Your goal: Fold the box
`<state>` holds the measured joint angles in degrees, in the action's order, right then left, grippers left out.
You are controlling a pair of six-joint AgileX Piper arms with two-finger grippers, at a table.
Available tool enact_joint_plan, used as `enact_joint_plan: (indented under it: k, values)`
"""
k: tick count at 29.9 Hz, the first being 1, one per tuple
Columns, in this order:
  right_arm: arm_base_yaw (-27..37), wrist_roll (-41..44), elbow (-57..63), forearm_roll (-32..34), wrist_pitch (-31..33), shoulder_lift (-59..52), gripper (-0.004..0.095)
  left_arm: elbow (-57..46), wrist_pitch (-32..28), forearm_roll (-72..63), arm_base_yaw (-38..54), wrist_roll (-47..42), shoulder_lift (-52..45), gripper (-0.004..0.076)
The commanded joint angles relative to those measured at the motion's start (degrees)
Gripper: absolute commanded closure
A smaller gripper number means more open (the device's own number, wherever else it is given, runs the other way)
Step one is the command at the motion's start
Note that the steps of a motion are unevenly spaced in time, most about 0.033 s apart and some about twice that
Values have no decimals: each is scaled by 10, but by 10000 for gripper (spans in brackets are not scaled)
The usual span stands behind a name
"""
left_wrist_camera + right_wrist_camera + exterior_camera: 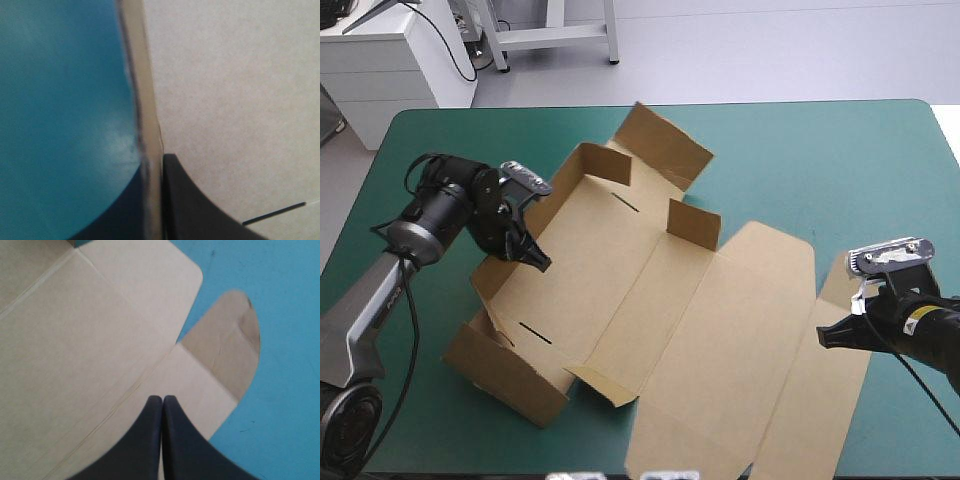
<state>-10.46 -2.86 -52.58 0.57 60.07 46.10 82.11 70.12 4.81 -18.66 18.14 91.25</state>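
The box (650,300) lies in the middle of the table (800,140). It is a cut sheet of brown board that is only partly formed: on the left half the walls are raised around the base, while the lid (740,330) on the right half lies flat on the teal-green cover (880,170). The left gripper (533,258) stands at the long wall (563,182) on the outer left side of the base. Its black fingers (195,210) are all but closed, with the thin edge of this wall pinched between them; in the left wrist view the cover is on one side of the wall and the inside of the box on the other. I judge that the wall is held so in order to stand it upright or to bend it inward, because the narrow slot (274,213) in the base just beside the fingers looks made to receive a tab. The right gripper (827,338) is at the lid's right edge, its fingers (182,440) pressed together into one point with nothing between them, over the flat strip next to the rounded side flap (230,340). Probably it is waiting there while the left arm works; it hangs clear of the board.
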Motion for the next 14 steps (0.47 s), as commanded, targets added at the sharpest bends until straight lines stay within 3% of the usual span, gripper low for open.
enact_joint_plan:
  k: [1,5,9,14]
  values:
    - [3,-5,-15,-12,-26,-5,929,94,31,119,-62,43,-2,731]
    - [3,-5,-15,-15,-25,-5,929,136,-13,206,-111,126,23,731]
    - [3,-5,-15,-15,-9,-5,929,141,-98,322,-152,134,47,731]
    - [3,-5,-15,-12,21,-5,929,141,-104,383,-191,134,66,731]
